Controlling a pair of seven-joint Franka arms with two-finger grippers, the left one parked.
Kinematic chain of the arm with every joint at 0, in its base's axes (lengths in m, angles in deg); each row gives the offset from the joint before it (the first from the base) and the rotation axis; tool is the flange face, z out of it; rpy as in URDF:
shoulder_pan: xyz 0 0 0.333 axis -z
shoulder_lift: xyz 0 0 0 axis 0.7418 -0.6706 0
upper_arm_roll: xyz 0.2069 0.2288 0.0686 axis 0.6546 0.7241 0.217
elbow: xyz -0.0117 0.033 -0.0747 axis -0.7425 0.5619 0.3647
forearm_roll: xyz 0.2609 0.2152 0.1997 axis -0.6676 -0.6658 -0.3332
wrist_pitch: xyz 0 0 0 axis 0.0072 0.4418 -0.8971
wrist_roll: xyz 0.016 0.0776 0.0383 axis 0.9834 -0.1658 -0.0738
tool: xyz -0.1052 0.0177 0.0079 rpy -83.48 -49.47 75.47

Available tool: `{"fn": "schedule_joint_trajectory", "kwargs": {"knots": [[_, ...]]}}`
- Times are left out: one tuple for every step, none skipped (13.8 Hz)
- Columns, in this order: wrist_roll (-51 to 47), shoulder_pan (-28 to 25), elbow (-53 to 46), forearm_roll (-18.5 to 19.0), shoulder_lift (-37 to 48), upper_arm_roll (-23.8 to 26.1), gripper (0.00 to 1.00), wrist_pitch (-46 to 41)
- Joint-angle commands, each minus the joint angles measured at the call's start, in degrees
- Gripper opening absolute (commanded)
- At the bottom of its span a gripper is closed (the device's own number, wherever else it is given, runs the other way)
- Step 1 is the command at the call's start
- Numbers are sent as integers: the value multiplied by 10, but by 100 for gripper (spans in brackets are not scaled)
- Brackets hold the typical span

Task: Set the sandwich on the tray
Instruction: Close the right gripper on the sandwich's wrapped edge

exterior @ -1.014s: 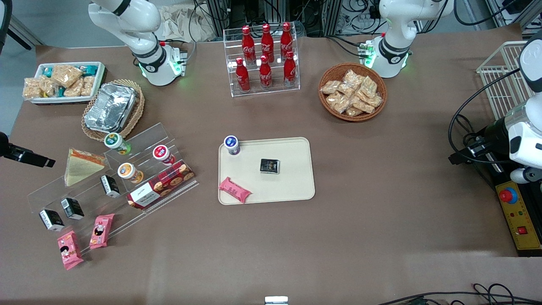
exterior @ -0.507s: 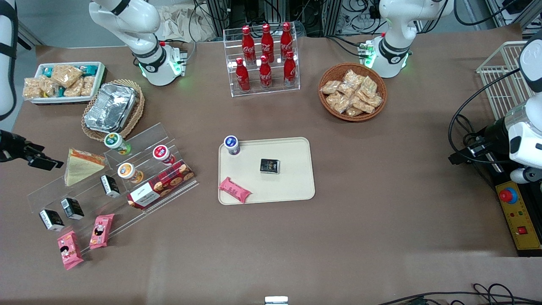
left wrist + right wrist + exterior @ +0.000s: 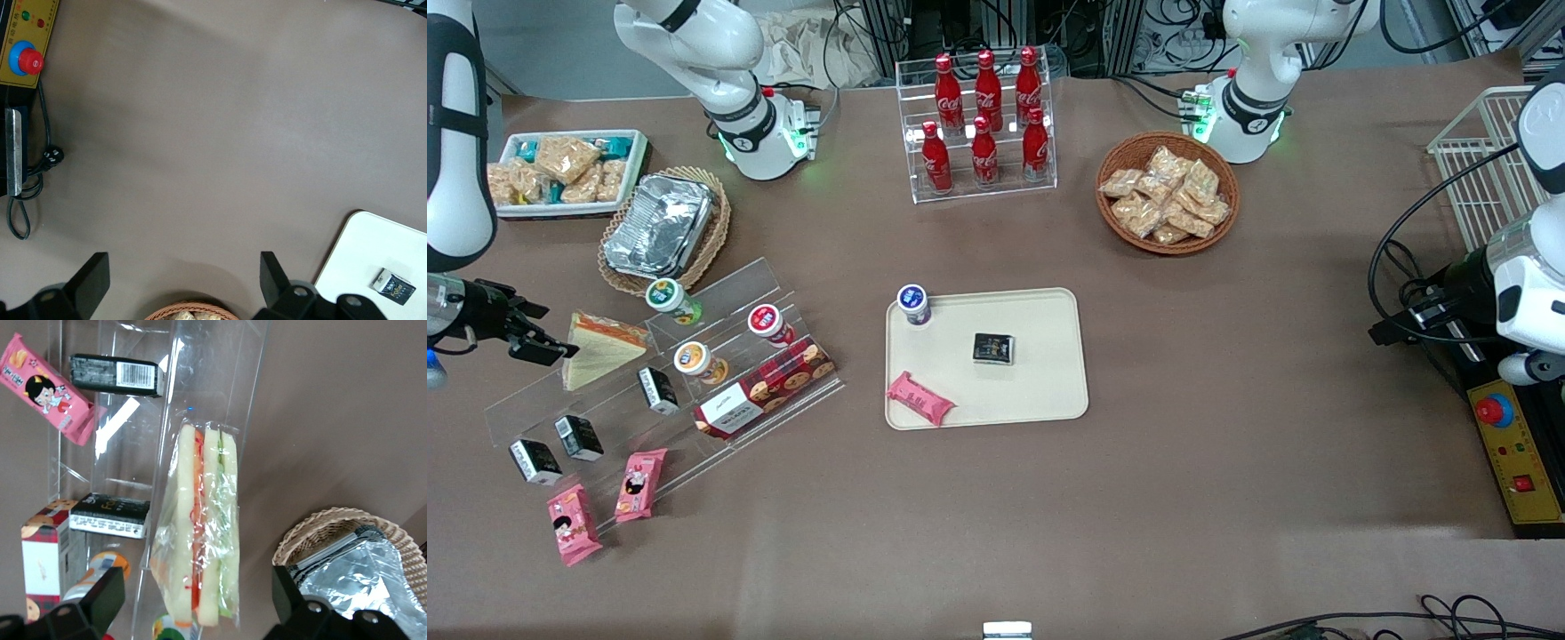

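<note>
Bench: brown bench (image 3: 1227, 462) carried a clear stepped rack (image 3: 720, 293) toward the working arm's end, with snacks on its steps.
Pincer: the pincer (image 3: 197, 603) hung spread wide, pinching nothing, its fingers (image 3: 93, 603) still above the wrapped wedge and apart from it; in the front view it (image 3: 538, 345) sat just beside the bread's edge.
Sandwich: the sandwich (image 3: 200, 540) lay on an upper step of the rack, below the fingers and ahead of them, filling edge facing the wrist camera.
Tray: the tray (image 3: 1040, 356) lay well apart from the pincer, toward the bench's middle, already holding a cup (image 3: 913, 304), a dark packet (image 3: 993, 348) and a pink packet (image 3: 920, 398).
Risk, grip: the loose clear wrap could probably slip or bunch, so a shallow pinch might catch film only and drop the wedge.
Risk, squeeze: soft bread would likely crush if closed hard.
Risk, neighbours: a finger could clip the rack's wall or the dark box (image 3: 110, 515) close by.
Risk, placing: free room on the tray looked ample, but the wedge might still land on the packets.
</note>
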Motion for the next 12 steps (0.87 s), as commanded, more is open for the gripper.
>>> {"fn": "schedule_joint_trajectory", "kwargs": {"knots": [[-29, 0, 5, 2, -11, 2, 98, 22], [-30, 0, 5, 1, -15, 2, 98, 22], [-30, 0, 5, 0, -16, 2, 98, 22], [-32, 0, 5, 0, -17, 2, 98, 22], [-38, 0, 5, 0, -20, 2, 98, 22], [-42, -1, 5, 0, -23, 3, 97, 23], [-48, -4, 5, 0, -26, 4, 94, 25], [-51, -4, 5, 0, -27, 4, 90, 29], [-51, -4, 5, 0, -28, 4, 81, 31], [-51, -4, 5, -1, -30, 5, 81, 32], [-51, -4, 5, -2, -31, 5, 80, 32], [-51, -4, 5, -6, -31, 5, 74, 33]]}}
